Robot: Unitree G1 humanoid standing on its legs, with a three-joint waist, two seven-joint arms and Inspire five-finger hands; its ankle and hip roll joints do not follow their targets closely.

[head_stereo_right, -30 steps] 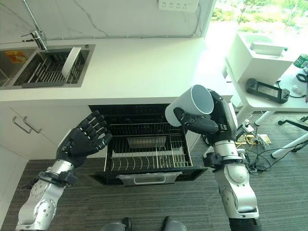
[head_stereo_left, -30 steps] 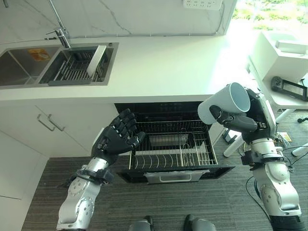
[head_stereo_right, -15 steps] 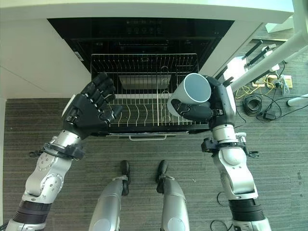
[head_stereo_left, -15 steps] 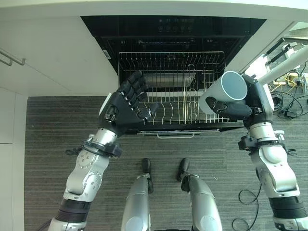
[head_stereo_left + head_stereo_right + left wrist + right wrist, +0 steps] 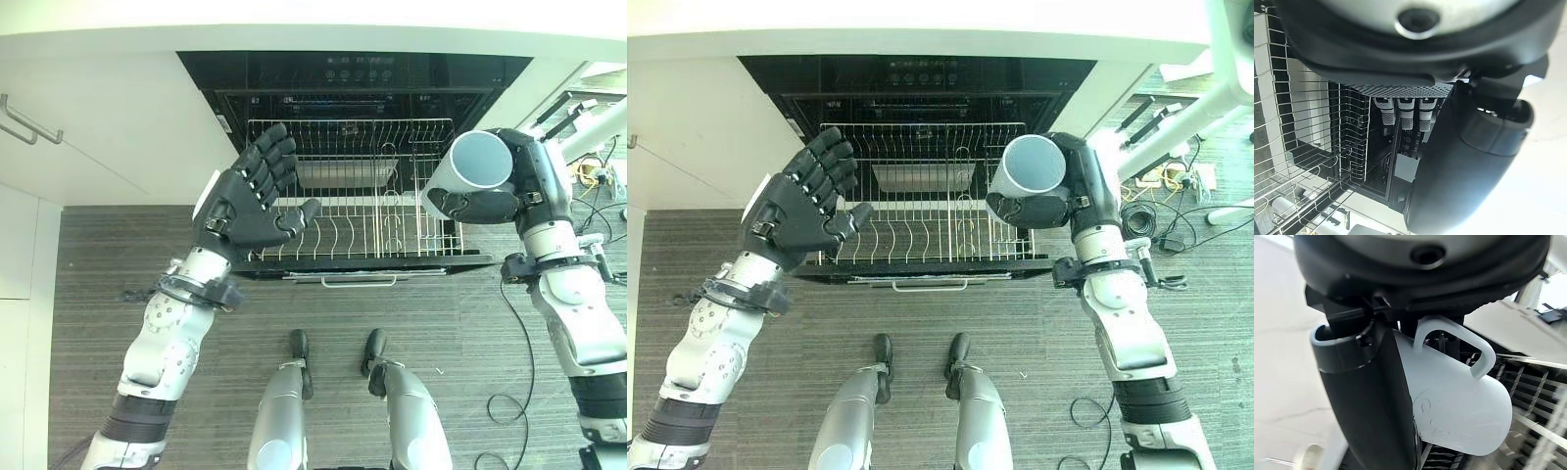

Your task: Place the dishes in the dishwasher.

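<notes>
A white counter edge [image 5: 294, 39] ran across the top, with white cabinet doors [image 5: 108, 137] (one bearing a metal handle [image 5: 29, 119]) below it. The floor [image 5: 88, 294] was grey striped carpet, brightly lit at right.

The two head views look steeply down from above onto the pulled-out dishwasher rack [image 5: 348, 191] and the grey floor [image 5: 921, 323] near it; both share the rack, the left hand [image 5: 250, 201] and the right hand [image 5: 1058, 196] with the mug [image 5: 1029, 168]. The left wrist view looks from very close along its hand into the rack's wires. The right wrist view sits equally close against the mug [image 5: 1459, 401].
</notes>
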